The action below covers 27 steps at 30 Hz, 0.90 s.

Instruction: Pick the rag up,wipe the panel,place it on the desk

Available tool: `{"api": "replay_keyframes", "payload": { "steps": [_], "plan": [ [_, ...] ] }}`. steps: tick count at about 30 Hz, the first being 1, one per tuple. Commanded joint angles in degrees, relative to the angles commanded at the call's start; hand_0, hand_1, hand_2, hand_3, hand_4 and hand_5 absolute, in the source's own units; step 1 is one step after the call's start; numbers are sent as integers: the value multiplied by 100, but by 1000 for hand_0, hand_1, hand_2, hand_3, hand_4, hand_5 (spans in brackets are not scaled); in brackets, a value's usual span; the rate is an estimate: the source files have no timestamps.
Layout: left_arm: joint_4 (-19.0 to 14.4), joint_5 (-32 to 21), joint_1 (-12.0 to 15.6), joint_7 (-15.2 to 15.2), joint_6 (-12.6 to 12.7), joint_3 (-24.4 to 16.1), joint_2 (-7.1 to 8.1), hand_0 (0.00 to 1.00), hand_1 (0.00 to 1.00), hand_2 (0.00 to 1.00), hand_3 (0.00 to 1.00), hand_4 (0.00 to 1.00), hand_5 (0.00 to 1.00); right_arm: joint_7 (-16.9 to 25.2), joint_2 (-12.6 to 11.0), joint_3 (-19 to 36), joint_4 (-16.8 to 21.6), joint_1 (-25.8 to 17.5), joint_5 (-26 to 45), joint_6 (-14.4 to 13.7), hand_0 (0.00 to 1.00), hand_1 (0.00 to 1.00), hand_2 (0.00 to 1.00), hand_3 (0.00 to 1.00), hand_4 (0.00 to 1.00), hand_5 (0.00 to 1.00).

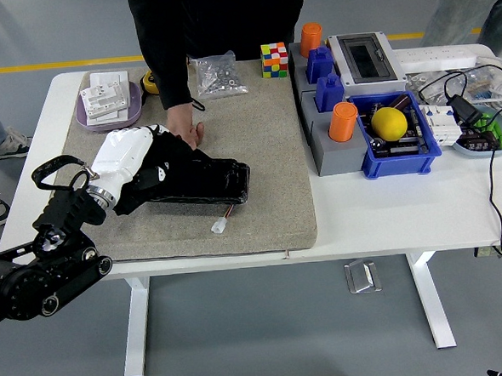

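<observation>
A long black panel [221,183] lies on the grey felt mat [265,136], with a short wire and white plug [218,227] at its near edge. My left hand [171,169], black with a white wrist cover [123,156], rests on the panel's left half, fingers curled over a dark rag [184,160] pressed against it. Black rag and black panel are hard to tell apart. A person stands at the far side, and their hand [183,124] touches the panel's far edge just behind my hand. No right arm shows.
A purple tray [89,119] with white parts and a bag of screws [218,75] lie at the back of the mat. To the right stand a colour cube [274,59], a grey block [326,154] with orange and blue pegs, a blue bin [423,152] with a yellow ball, and cables.
</observation>
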Motion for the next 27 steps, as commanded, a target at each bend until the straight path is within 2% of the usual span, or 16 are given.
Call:
{"api": "replay_keyframes", "payload": {
  "steps": [20,27],
  "plan": [
    [-105,-127,-271,34,-3,562,-350,215,140,659,683,465,2,13,-63,-53,4,24,22,19,785,702,725,664,998,566],
    [-137,-154,-328,33,7,726,-431,215,139,659,684,465,2,18,-78,-54,10,27,23,20,785,702,725,663,998,566]
  ]
}}
